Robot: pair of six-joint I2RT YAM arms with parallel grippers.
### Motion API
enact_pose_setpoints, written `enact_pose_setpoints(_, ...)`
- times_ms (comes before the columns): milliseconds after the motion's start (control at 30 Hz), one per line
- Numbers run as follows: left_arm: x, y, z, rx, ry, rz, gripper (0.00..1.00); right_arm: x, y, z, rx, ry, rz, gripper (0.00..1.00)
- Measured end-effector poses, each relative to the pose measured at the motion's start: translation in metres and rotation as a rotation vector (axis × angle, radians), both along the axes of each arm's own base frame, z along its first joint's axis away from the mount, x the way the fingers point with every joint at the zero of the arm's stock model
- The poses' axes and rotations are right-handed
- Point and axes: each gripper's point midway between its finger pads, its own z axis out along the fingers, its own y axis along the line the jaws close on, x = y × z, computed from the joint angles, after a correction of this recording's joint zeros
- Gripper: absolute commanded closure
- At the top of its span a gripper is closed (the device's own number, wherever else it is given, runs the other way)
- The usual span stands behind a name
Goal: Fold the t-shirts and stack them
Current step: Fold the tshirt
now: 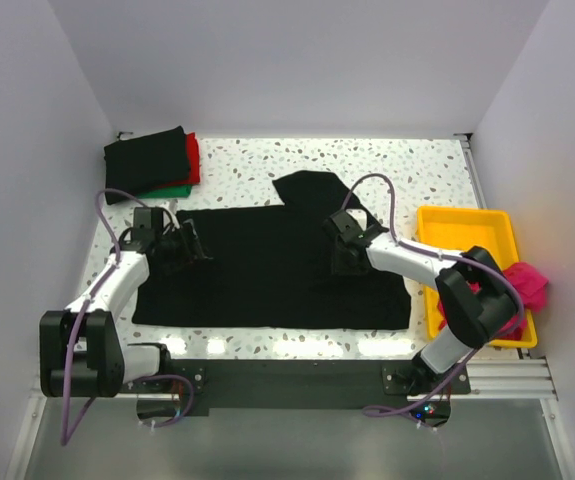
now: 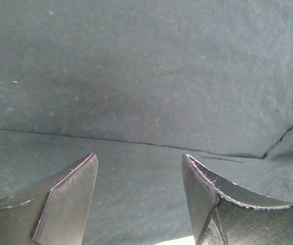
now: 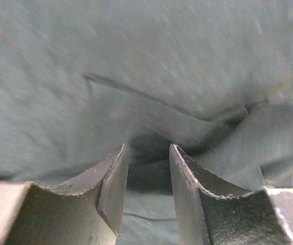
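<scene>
Black t-shirt (image 1: 267, 280) beneath left hand (image 2: 139, 155)

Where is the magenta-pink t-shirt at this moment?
In the top view, the magenta-pink cloth t-shirt lies crumpled at the right rim of the yellow plastic tray, on the table's right side.

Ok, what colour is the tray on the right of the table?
The tray is yellow, clearest in the top external view.

The left arm (image 1: 117, 283) and right arm (image 1: 407, 258) have white links between bulky black joints, and a looping purple cable (image 1: 105, 215) runs along each. The left hand (image 2: 138, 168) and right hand (image 3: 149, 153) carry dark wedge-shaped fingers (image 2: 67, 204) with finely serrated edges.
</scene>
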Motion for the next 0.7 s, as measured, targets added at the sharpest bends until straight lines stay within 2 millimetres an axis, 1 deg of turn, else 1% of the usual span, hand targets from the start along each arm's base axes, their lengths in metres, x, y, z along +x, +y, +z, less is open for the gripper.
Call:
enact_pose_setpoints(67,-0.002,-0.004,-0.001,-0.009,0.005,-0.013,0.28,-0.008,-0.005,-0.003,0.002,0.008,-0.016,0.58)
enact_pose_setpoints(167,-0.002,-0.008,0.0,-0.023,-0.002,-0.03,0.28,-0.012,-0.007,-0.001,0.019,-0.001,-0.036,0.58)
enact_pose_setpoints(400,0.001,-0.011,0.003,-0.034,-0.019,-0.039,0.28,-0.007,-0.003,0.003,0.043,-0.023,-0.048,0.58)
enact_pose_setpoints(500,0.002,-0.011,0.004,-0.036,-0.024,-0.041,0.28,0.002,0.003,0.012,0.06,-0.046,-0.047,0.59)
enact_pose_setpoints(600,0.002,-0.012,0.004,-0.039,-0.026,-0.043,0.28,0.017,0.015,0.021,0.084,-0.077,-0.046,0.59)
enact_pose_setpoints(700,0.002,-0.012,0.004,-0.039,-0.027,-0.044,0.28,0.03,0.025,0.023,0.095,-0.091,-0.044,0.59)
